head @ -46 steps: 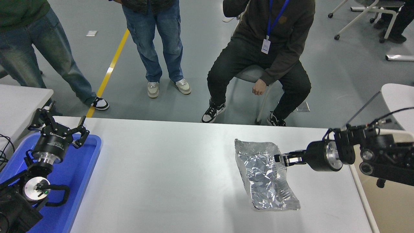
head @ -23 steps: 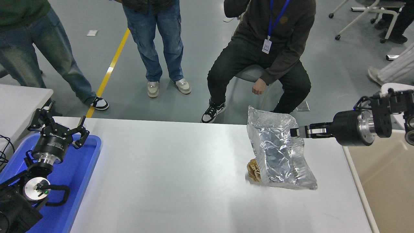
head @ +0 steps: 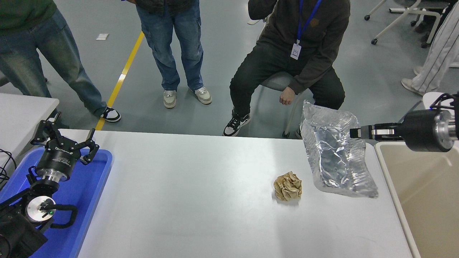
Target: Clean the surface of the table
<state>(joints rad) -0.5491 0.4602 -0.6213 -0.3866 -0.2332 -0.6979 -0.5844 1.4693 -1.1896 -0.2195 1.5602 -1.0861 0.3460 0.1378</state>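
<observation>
a grey floor with a yellow line runs behind the wide white table (head: 200, 200), whose far edge crosses the view and whose right edge meets a beige bin (head: 426, 200). most of the table surface is bare, with broad open room from the middle toward the near edge. a crumpled brown paper ball (head: 288, 185) sits right of centre, alone on the surface. just right of it hangs a silver foil bag (head: 335, 154), lifted and tilted, its lower end near the table's right side; whether that end touches the surface cannot be told. the right tool (head: 355, 133) reaches in from the right edge, above the table's far right corner, its fingers pinched tight on the bag's upper right edge. the ball lies below and to the left of that tool, apart from it. at the lower left a blue tray (head: 89, 186) rests on the table's left end, and the left tool (head: 66, 141) is parked over it with its fingers spread wide, holding nothing. beyond the far edge one person sits on a chair (head: 279, 80) and others stand.
</observation>
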